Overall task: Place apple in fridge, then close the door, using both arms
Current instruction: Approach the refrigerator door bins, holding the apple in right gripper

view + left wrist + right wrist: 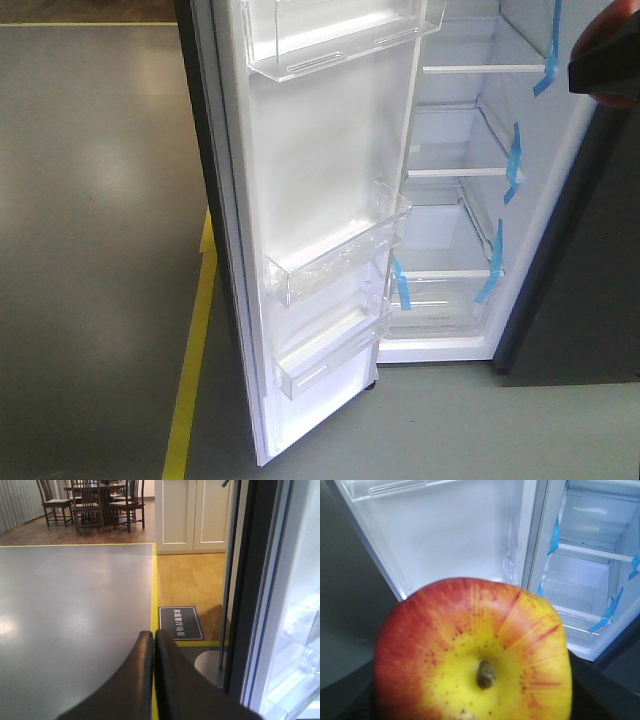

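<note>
Apple [472, 655] fills lower centre of your right wrist view, pinched by right hand [606, 68], facing open fridge [450, 250]. Door [320, 170] wide open, centre-left. Your left hand [153, 650] pressed together above grey floor [75, 620].

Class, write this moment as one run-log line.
door open | apple in right gripper, outside fridge | left gripper shut, empty

Your left gripper [153, 635] shows two smooth black fingers [130, 680], broad at six o'clock and tapering in a curve to rounded tips. Your right gripper [603, 68] appears as a black, blocky edge at two o'clock.
</note>
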Robot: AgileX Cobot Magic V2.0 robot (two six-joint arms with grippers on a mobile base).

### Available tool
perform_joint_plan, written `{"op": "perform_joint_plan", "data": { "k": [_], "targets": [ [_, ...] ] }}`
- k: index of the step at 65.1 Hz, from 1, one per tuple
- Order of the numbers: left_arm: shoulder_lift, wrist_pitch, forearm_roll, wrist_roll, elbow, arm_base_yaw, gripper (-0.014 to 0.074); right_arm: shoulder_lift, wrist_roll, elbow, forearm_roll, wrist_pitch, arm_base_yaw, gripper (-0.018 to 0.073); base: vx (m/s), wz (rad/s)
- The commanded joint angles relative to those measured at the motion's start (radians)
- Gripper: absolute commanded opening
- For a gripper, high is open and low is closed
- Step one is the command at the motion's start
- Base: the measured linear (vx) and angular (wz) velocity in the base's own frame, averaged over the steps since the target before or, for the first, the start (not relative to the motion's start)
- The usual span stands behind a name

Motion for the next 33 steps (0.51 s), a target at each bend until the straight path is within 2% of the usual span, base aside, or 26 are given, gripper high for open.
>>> {"op": "perform_joint_plan", "data": {
  "k": [1,33],
  "targets": [
    [-0.014,-0.067,-0.002,-0.003,0.028,-0.006,-0.0006,-0.028,-0.007,-0.031,0.029,-0.067,-0.003,-0.0007,0.13,-0.03],
    [-0.014,-0.067,-0.002,-0.003,0.028,-0.006,-0.0006,-0.028,-0.007,-0.031,0.029,-0.068,-0.003,-0.0007,0.13,-0.02]
  ]
}}
